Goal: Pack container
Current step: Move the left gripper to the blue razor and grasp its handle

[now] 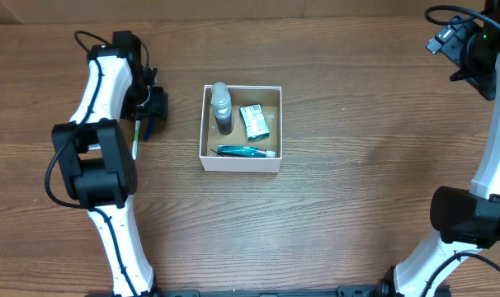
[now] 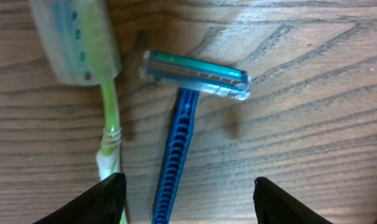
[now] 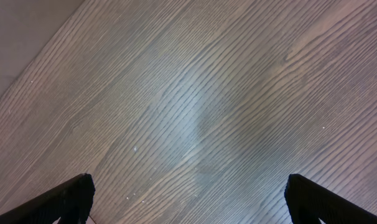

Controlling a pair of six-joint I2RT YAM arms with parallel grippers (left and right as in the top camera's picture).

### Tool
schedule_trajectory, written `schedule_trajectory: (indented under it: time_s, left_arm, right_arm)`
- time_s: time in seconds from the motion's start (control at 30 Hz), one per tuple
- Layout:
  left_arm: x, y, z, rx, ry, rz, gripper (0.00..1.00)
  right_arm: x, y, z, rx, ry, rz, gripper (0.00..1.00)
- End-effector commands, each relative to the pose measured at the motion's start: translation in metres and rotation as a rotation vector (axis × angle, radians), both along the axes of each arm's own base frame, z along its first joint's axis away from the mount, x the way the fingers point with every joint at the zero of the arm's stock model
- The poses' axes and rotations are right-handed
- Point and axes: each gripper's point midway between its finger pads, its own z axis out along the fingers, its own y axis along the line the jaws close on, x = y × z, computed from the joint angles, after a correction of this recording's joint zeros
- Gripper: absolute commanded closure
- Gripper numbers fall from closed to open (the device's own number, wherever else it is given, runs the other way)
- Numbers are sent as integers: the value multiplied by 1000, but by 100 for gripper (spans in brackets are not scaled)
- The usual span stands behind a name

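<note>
**Q:** Where is the container, and how many are there?

**A:** One container (image 1: pixel 240 162), in the middle of the wooden surface (image 1: pixel 357 99), to the right of my left fingers (image 2: pixel 185 200).

**Q:** What's in it?

**A:** Three things. One bottle (image 1: pixel 223 107) at its far left, one green-and-white packet (image 1: pixel 254 122) to the right of that, and one teal tube (image 1: pixel 246 151) lying along the near wall.

**Q:** And outside it?

**A:** Two things, side by side, left of the container: one blue razor (image 2: pixel 182 124) and one green toothbrush (image 2: pixel 107 106) with a clear cover over its head.

**Q:** Your fingers?

**A:** My left fingers are apart over the razor, and its handle runs between the tips. They clamp nothing. My right fingers (image 3: pixel 188 199) are at the far right, also apart, with only bare surface under them.
</note>
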Motion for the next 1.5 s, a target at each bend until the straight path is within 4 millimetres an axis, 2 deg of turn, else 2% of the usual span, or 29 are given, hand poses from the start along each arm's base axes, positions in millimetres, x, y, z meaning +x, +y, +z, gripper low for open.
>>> schedule_trajectory:
  time_s: [0.0, 0.1, 0.3, 0.8, 1.23, 1.4, 1.47]
  left_arm:
    - [-4, -12, -12, 55, 20, -31, 34]
    - [-6, -19, -19, 59, 24, -47, 39]
    - [-9, -11, -22, 96, 34, -27, 44]
    - [-6, -4, -22, 134, 20, -12, 41]
    - [-2, 8, -22, 148, -1, 40, 43]
    - [-1, 5, -23, 132, -5, 39, 49]
    - [1, 5, -23, 132, -13, 40, 59]
  right_arm:
    - [-1, -2, 6, -6, -18, -12, 0]
    - [-1, -2, 6, -6, -18, -12, 0]
    - [-1, -2, 6, -6, -18, -12, 0]
    - [-1, -2, 6, -6, -18, -12, 0]
    - [-1, -2, 6, -6, -18, -12, 0]
    - [-1, -2, 6, -6, -18, -12, 0]
    - [-1, -2, 6, -6, -18, -12, 0]
